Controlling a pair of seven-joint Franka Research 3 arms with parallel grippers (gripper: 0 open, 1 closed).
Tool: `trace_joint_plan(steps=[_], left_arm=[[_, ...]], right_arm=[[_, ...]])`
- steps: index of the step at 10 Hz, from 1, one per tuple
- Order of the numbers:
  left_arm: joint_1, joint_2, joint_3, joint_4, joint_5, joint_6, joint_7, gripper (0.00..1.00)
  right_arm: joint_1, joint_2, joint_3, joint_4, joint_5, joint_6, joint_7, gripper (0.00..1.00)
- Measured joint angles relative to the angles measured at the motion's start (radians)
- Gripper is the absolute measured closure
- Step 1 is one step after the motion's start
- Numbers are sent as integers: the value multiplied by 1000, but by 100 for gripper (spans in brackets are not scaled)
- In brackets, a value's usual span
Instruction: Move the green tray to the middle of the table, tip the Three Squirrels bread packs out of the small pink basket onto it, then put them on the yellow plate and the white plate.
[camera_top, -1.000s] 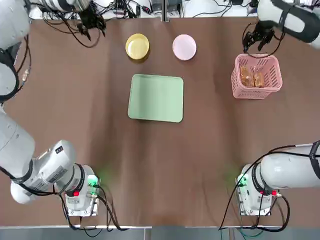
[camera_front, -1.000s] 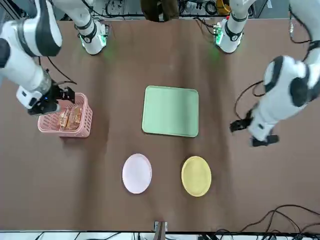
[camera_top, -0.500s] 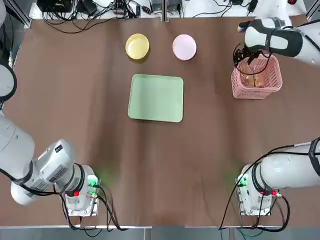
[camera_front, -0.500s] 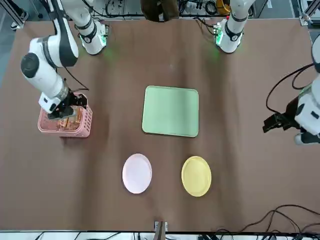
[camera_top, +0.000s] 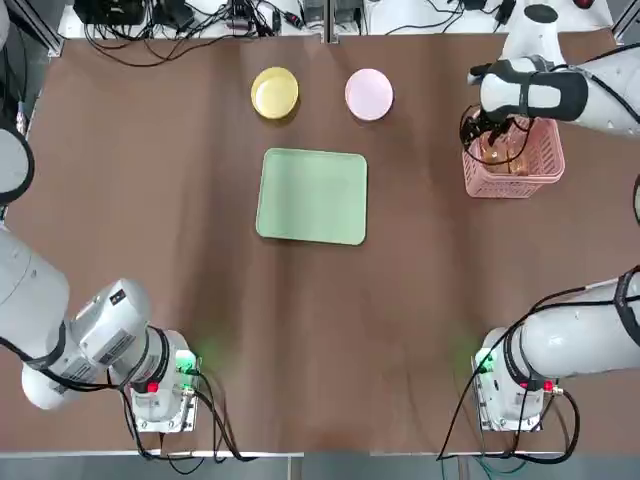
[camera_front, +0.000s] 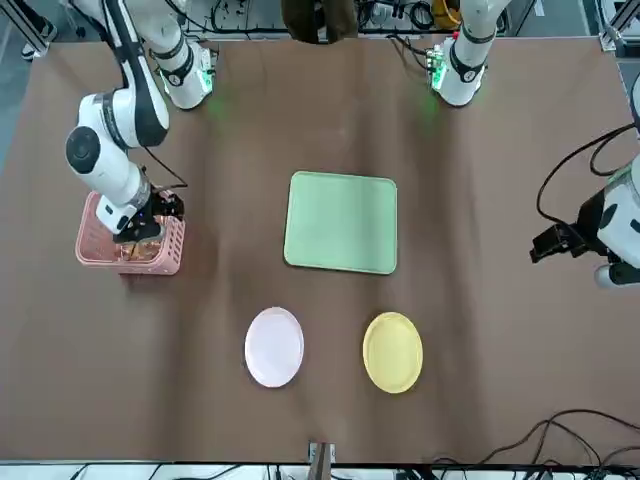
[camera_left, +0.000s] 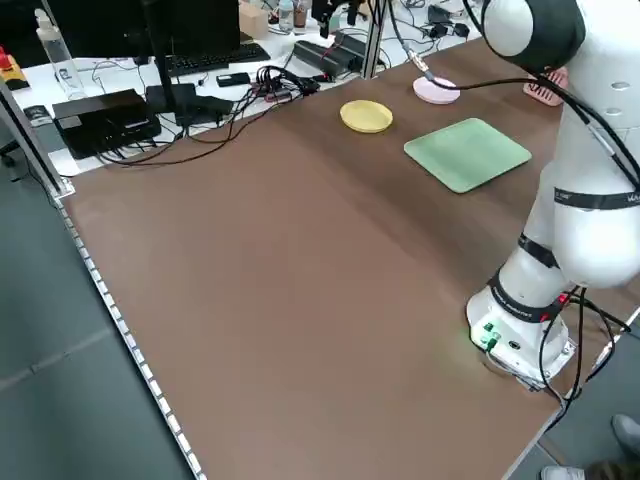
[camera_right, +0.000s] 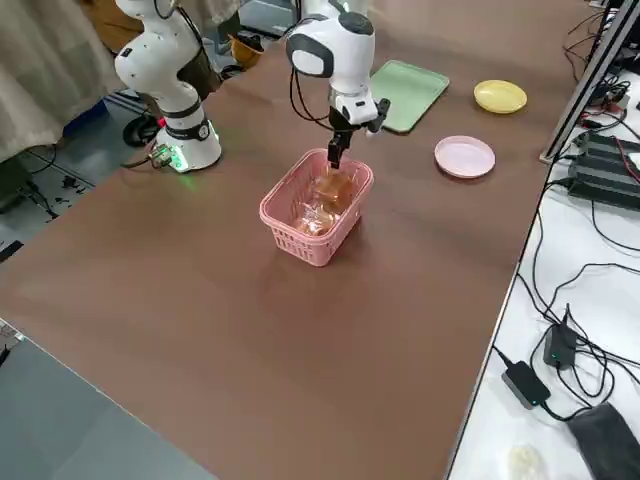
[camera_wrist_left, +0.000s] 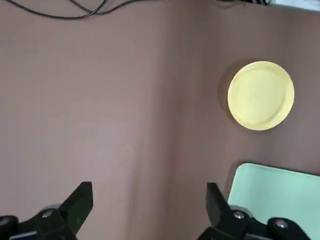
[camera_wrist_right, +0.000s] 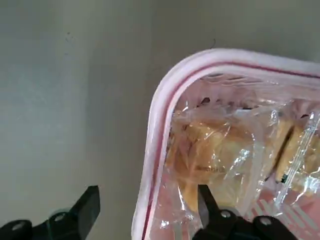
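Observation:
The small pink basket stands at the table's far right with the Three Squirrels bread packs inside. My right gripper is open at its wall on the tray's side. In the right wrist view the right gripper straddles the basket's rim. One finger is outside and one is inside by the packs. The green tray lies mid-table. Beyond it sit the yellow plate and the white plate. My left gripper hangs open off to the robot's left, above bare table.
Cables and electronics crowd the strip past the table's far edge. Both arm bases sit at the near edge. The dark brown table shows bare between the tray and the basket.
My right gripper has come down from beyond the basket onto its rim on the tray's side, its jaws narrowing slightly. The left arm rose and moved slightly toward the table's left edge.

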Motion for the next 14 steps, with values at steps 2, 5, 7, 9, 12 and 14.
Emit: trace_joint_plan(steps=[2, 5, 7, 9, 12, 14], left_arm=[[-248, -37, 305, 14, -52, -1, 9, 0], [-627, -119, 749, 11, -192, -11, 13, 0], [-683, -178, 813, -45, -204, -15, 26, 0], [-684, -223, 813, -103, -205, -5, 43, 0], [-687, -232, 811, -119, -205, 2, 97, 0], [-688, -232, 810, -119, -205, 2, 119, 0]], right_arm=[[2, 17, 0, -6, 0, 0, 2, 16], [10, 29, 0, -14, 24, 0, 4, 21], [10, 37, -2, -17, 31, 9, 6, 30], [10, 57, -2, -19, 37, 44, 8, 41], [10, 77, -5, -19, 38, 68, 10, 72], [9, 77, -7, -18, 38, 68, 11, 89]])
